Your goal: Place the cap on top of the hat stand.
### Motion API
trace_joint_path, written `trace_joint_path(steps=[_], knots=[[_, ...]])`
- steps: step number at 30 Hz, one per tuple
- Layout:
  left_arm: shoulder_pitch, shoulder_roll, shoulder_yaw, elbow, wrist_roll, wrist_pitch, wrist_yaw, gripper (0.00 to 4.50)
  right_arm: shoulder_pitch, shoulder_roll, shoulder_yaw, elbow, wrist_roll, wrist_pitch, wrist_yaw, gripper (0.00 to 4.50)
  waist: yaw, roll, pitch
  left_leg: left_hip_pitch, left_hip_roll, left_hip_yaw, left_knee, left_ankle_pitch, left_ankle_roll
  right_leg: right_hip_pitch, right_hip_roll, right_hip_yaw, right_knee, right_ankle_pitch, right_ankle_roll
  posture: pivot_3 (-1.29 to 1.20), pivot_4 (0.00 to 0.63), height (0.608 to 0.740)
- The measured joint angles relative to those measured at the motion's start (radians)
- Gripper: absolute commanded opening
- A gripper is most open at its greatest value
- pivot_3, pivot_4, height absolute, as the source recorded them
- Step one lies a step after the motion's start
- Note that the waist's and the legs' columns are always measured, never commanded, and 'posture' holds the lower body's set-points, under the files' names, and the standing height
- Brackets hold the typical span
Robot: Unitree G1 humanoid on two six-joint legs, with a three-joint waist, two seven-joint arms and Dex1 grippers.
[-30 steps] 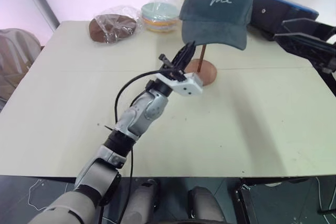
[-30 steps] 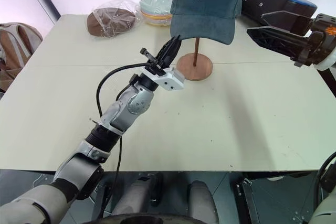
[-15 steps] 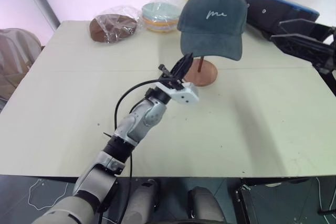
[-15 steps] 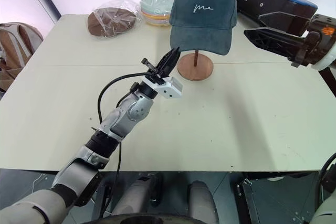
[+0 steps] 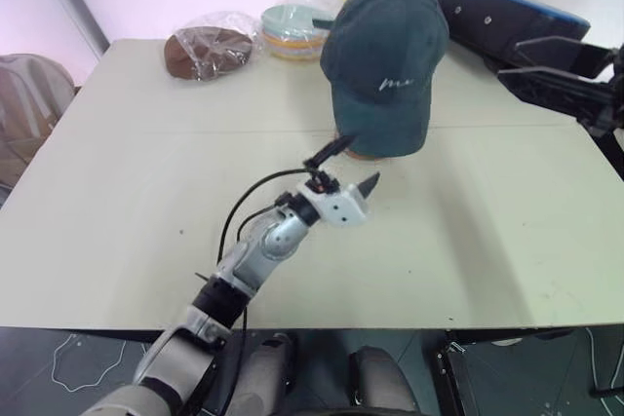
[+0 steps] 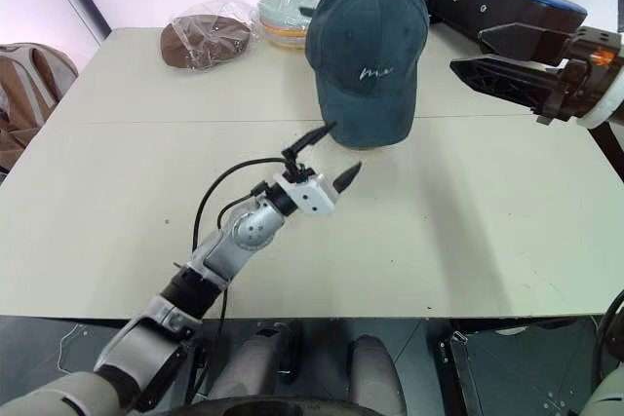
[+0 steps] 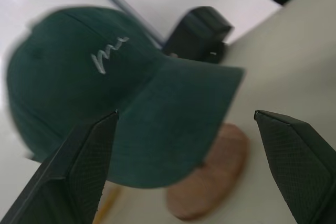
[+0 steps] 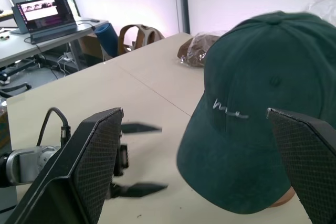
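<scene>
Cap [image 6: 366,46] sits tilted over the hat stand [image 7: 210,182], brim drooping toward the table [image 6: 468,231], probably resting on the top disc. Left gripper [image 6: 331,156], fingers spread wide, empty, at the cap's 7 o'clock. Right gripper [image 6: 478,54], at its 3 o'clock, fingers apart, holding nothing.

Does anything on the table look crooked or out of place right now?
The cap sits askew on the hat stand, tipped forward so its brim hangs low over the base. Nothing else stands out.
</scene>
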Motion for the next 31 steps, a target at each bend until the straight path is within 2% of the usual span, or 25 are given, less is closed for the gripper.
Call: trace_joint_path(steps=[4,10,13,16,22,25,31], knots=[[0.085,0.041,0.018,-0.112,-0.162,0.073,-0.157,4.48,-0.004,-0.001,0.018,0.01,-0.018,-0.018,0.013,4.5,0.0,0.0,0.0,0.0,0.0,0.0,0.0,0.0,0.0,0.0,0.0,0.001,0.0,0.0,0.0,0.0,0.15,0.74],[0.031,0.101,0.226,-0.279,-0.442,0.35,-0.271,4.48,0.006,-0.035,0.055,0.008,-0.069,-0.054,0.058,4.5,0.001,0.0,0.0,0.0,0.0,-0.001,0.0,0.0,0.0,0.001,0.0,0.0,-0.001,0.0,0.0,0.0,0.15,0.74],[-0.082,0.202,0.392,-0.347,-0.65,0.585,-0.332,4.48,0.035,-0.067,0.074,0.0,-0.108,-0.087,0.101,4.5,-0.003,0.0,0.0,0.0,0.0,-0.001,0.0,0.0,0.0,0.001,0.001,-0.001,-0.001,0.0,0.0,0.0,0.15,0.74],[-0.144,0.326,0.487,-0.377,-0.784,0.752,-0.42,4.48,0.056,-0.069,0.098,-0.001,-0.138,-0.117,0.13,4.5,-0.012,0.0,0.0,0.002,0.0,-0.001,0.0,0.0,0.001,0.003,0.001,-0.001,-0.003,0.0,0.0,0.0,0.15,0.74],[-0.187,0.513,0.549,-0.364,-0.945,0.979,-0.598,4.48,0.069,-0.068,0.136,-0.004,-0.203,-0.179,0.152,4.5,-0.024,0.0,0.0,0.002,0.001,-0.002,-0.001,0.0,0.001,0.004,0.0,-0.001,-0.005,0.0,0.0,0.0,0.15,0.74],[-0.214,0.559,0.568,-0.349,-0.969,1.017,-0.647,4.48,0.071,-0.065,0.155,-0.012,-0.226,-0.2,0.154,4.5,-0.025,0.0,0.0,0.002,0.001,-0.002,-0.001,0.0,0.001,0.004,0.0,-0.001,-0.006,0.0,0.0,0.0,0.15,0.74],[-0.271,0.594,0.57,-0.307,-0.991,1.044,-0.736,4.48,0.07,-0.064,0.165,-0.012,-0.247,-0.212,0.164,4.5,-0.024,0.0,0.001,0.002,0.001,-0.002,-0.001,-0.001,0.001,0.005,0.0,-0.001,-0.007,0.0,0.0,0.0,0.15,0.74]])
